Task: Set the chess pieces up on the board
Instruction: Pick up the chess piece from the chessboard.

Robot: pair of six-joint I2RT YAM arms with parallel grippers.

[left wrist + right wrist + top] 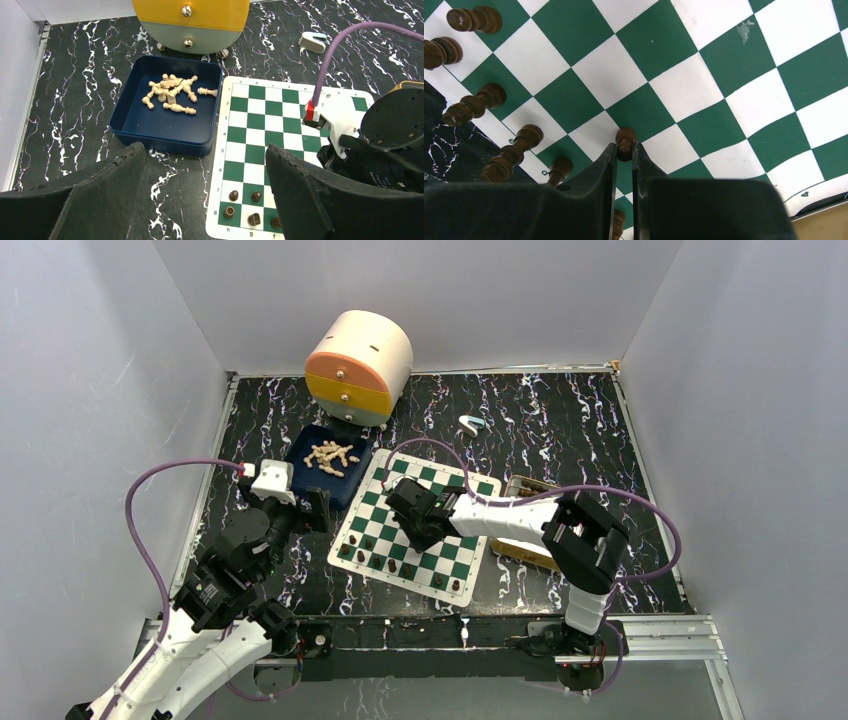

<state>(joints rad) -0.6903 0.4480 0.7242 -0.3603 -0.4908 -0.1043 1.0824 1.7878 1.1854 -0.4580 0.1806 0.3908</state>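
**Chess pieces (471, 107): one dark pawn in the grip**

Right tool (625, 150) pinches a turned wooden dark pawn (625, 139) low over the board (684, 90), a thin chequered mat, apparently to stand it on its square. Pale pieces (170, 95) lie heaped in the blue tray (165, 142). Left tool (204, 150) gapes wide, empty.

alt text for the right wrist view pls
The right gripper pinches a dark brown piece close over the green and white board. Several more dark pieces stand along the board's edge at the left of the view.
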